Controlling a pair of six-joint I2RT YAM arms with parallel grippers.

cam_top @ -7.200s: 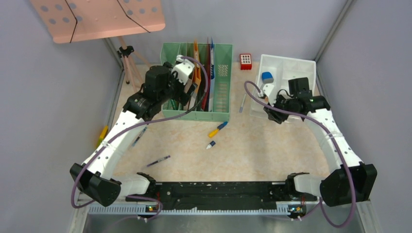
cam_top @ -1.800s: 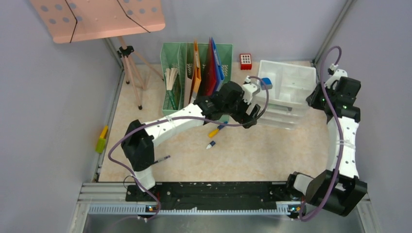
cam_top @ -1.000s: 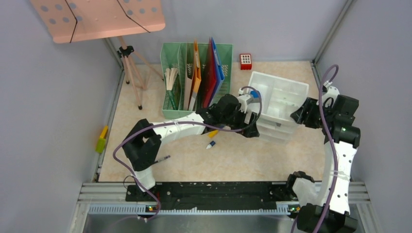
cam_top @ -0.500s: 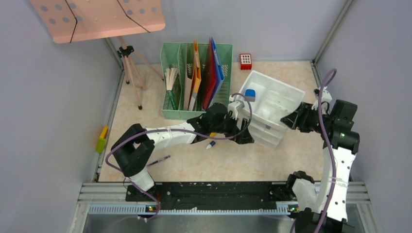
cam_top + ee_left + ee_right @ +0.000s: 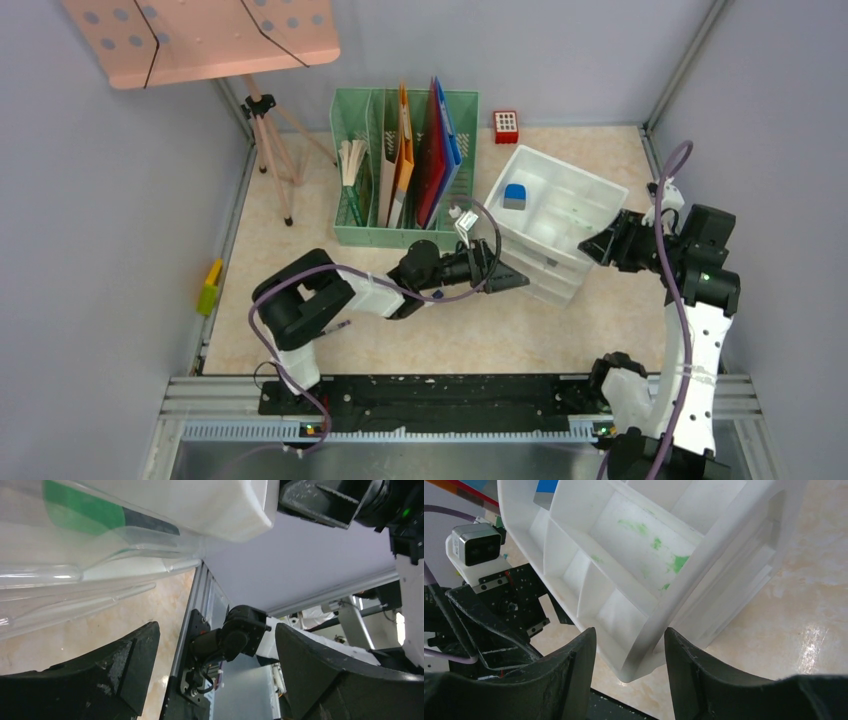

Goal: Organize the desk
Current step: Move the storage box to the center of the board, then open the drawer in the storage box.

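The desk [image 5: 600, 330] carries a white drawer organizer [image 5: 560, 205], turned at an angle, with a blue eraser [image 5: 515, 195] in its top tray. My right gripper [image 5: 598, 245] is at its right corner. In the right wrist view the gripper [image 5: 630, 630] is open and straddles that corner of the organizer [image 5: 644, 570], with bare desk [image 5: 804, 605] showing on both sides. My left gripper [image 5: 515, 280] is by the organizer's front-left side. It [image 5: 215, 626] is open and empty, with the clear drawers [image 5: 75, 575] just above it.
A green file holder [image 5: 360, 230] with orange, red and blue folders stands behind the left arm. A small red box [image 5: 506, 126] sits at the back. The pink music stand [image 5: 200, 40] and its tripod [image 5: 270, 150] fill the back left. A yellow-green item [image 5: 210, 287] lies at the left edge.
The organizer has turned further and slid a little left and nearer. My left arm has reached across and come down beside it. The right gripper has held its place for the last half second.
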